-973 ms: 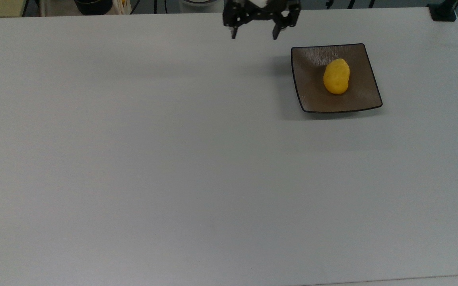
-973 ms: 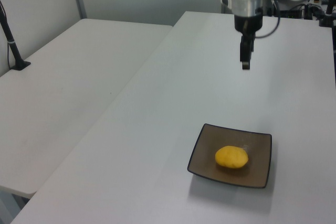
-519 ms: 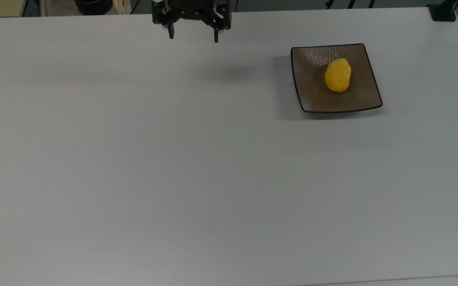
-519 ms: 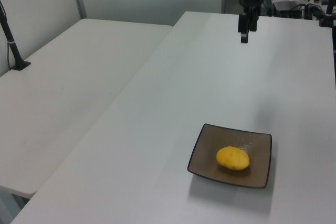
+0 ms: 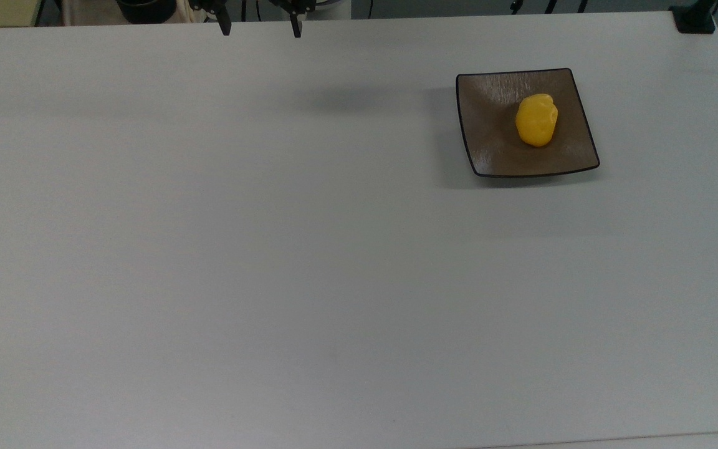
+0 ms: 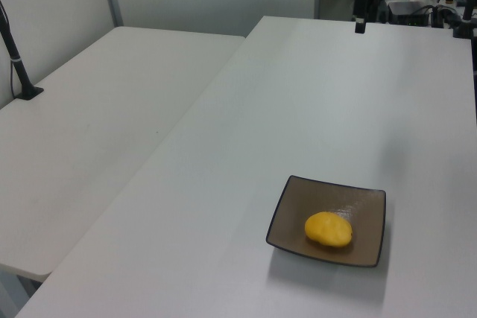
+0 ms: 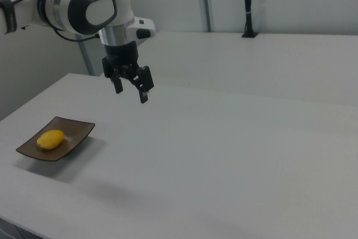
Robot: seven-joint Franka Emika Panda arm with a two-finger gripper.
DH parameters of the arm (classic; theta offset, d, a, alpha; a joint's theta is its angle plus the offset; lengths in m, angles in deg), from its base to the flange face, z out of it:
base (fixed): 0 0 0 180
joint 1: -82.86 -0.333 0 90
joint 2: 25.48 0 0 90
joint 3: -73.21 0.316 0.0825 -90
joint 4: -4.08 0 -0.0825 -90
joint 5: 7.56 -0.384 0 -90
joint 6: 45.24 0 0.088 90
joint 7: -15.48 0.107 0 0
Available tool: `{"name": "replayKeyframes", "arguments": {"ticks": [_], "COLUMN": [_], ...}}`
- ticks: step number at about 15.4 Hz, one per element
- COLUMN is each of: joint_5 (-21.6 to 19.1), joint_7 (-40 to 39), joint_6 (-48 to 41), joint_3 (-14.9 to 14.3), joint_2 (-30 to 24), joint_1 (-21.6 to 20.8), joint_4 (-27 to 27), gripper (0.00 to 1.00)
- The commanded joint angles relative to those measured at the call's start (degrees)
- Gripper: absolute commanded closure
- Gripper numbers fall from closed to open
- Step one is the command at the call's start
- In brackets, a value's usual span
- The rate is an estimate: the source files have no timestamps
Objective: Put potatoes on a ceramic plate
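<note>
White tabletop (image 5: 272, 249) spans the scene, with a second white table (image 6: 97, 132) adjoining it on the left view's left. A black post (image 7: 246, 4) stands at the far table's edge in the right view.

The ceramic plate (image 5: 490, 149) sits flat near the top view's upper right corner of the tabletop. It is square, brown and glossy, with a thin dark rim.

The potato (image 5: 536, 120) lies on the ceramic plate, resting on the plate's surface to the top view's right of the plate centre. It is bright yellow and oval. Its long axis runs roughly up and down in the top view, tilted slightly, and roughly across the frame in the left view (image 6: 329, 230) and right view (image 7: 50, 139).

The gripper (image 7: 132, 90) hangs above the tabletop, well apart from the ceramic plate, at the top view's upper edge (image 5: 260, 30). The jaws stand wide apart and hold nothing. The fingers point downward.

Bare tabletop lies between the gripper and the ceramic plate. A faint shadow (image 5: 346, 98) lies on the tabletop to the top view's left of the plate.
</note>
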Motion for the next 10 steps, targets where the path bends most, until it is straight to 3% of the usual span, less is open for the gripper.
{"name": "replayKeyframes", "arguments": {"ticks": [1,10], "joint_5": [-0.4,-0.2], "joint_7": [-0.1,2.6], "joint_6": [-2.4,-1.8], "joint_3": [6.3,6.5], "joint_2": [-1.2,0.4], "joint_1": [5.3,4.6], "joint_4": [0.3,-0.1], "gripper": [0.00,0.00]}}
